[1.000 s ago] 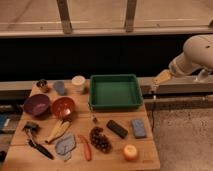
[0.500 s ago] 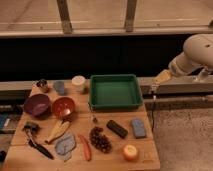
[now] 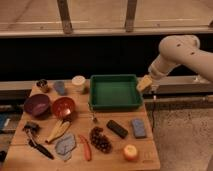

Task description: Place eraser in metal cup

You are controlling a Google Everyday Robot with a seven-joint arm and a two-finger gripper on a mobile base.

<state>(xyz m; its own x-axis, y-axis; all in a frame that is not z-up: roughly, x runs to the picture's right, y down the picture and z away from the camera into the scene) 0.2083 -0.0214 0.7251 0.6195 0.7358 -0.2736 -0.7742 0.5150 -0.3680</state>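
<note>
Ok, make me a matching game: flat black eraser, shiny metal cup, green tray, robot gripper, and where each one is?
1 flat black eraser
2 small shiny metal cup
3 green rectangular tray
4 gripper

A wooden table, back left corner
B beside the tray's right edge
C table's back right
D just left of the blue-grey block

Pairs: 1-D, 2-A, 3-C, 4-B.

Black eraser (image 3: 117,128); tan jaws beside tray (image 3: 115,105)

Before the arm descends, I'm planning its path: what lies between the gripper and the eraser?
In the camera view, the front-right corner of the green tray lies between the gripper, hovering beside the tray's right edge, and the eraser.
</note>
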